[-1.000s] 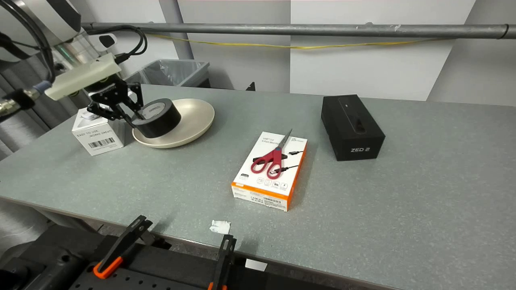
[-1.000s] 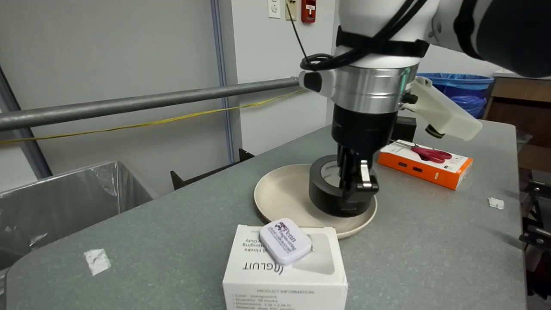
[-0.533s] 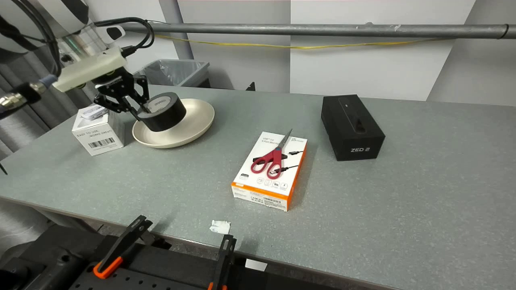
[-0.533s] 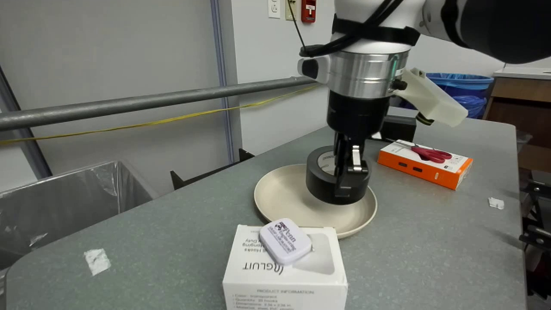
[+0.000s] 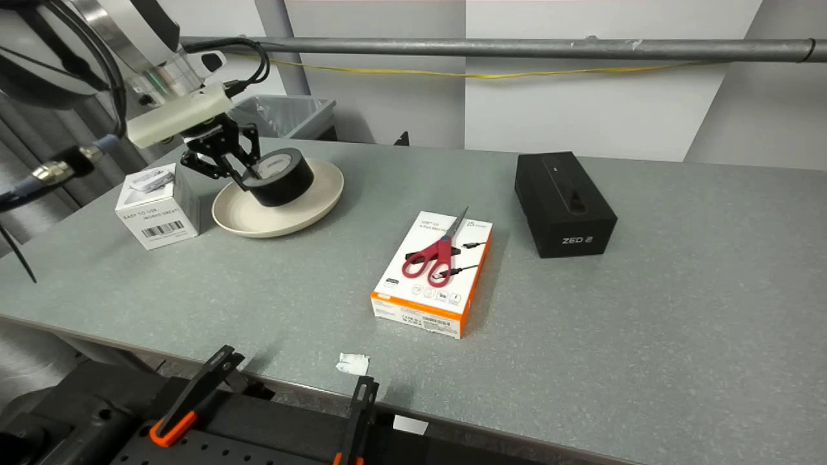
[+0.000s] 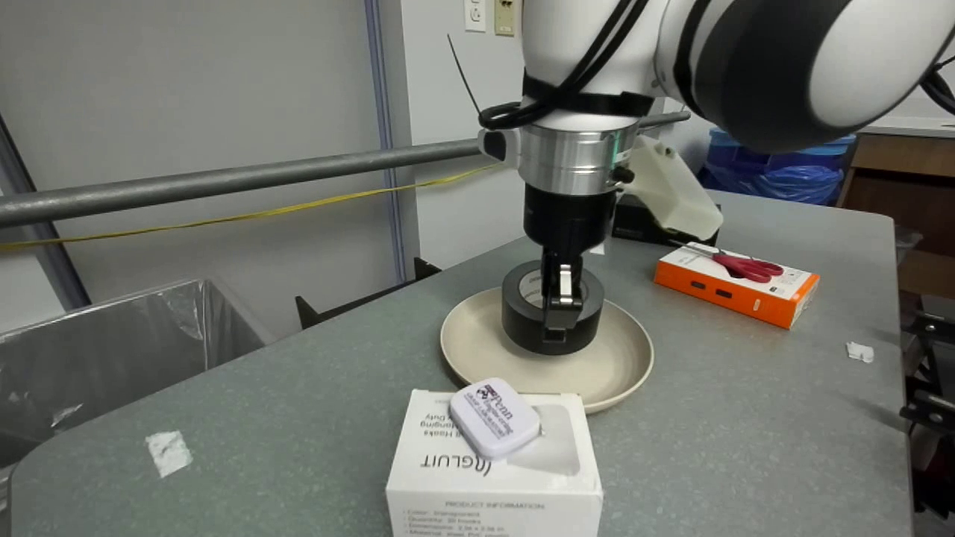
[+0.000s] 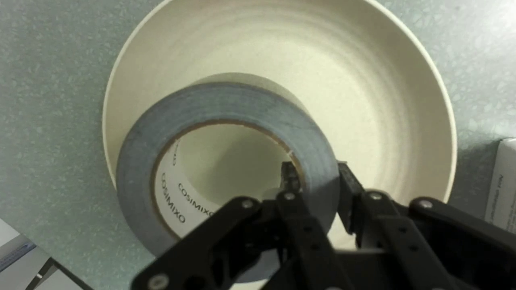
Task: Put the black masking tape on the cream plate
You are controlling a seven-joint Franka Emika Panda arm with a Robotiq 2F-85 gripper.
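The black two-fingered gripper (image 7: 320, 177) is clamped on the black ring-shaped roll of tape (image 7: 229, 100), one finger inside the ring, one outside. The roll is over the round cream plate (image 7: 322, 48), seemingly just above it, though contact is hard to tell. This looks like the placing step, likely calling next for gentle lowering and parting the fingers. On the speckled grey tabletop (image 5: 291, 290), a white cardboard box (image 5: 158, 219) stands beside the plate and red-handled scissors (image 5: 444, 250) lie on a white-and-orange box (image 5: 420, 297); behind, a grey metal pipe (image 5: 517, 48) crosses a pale wall (image 5: 581, 110).
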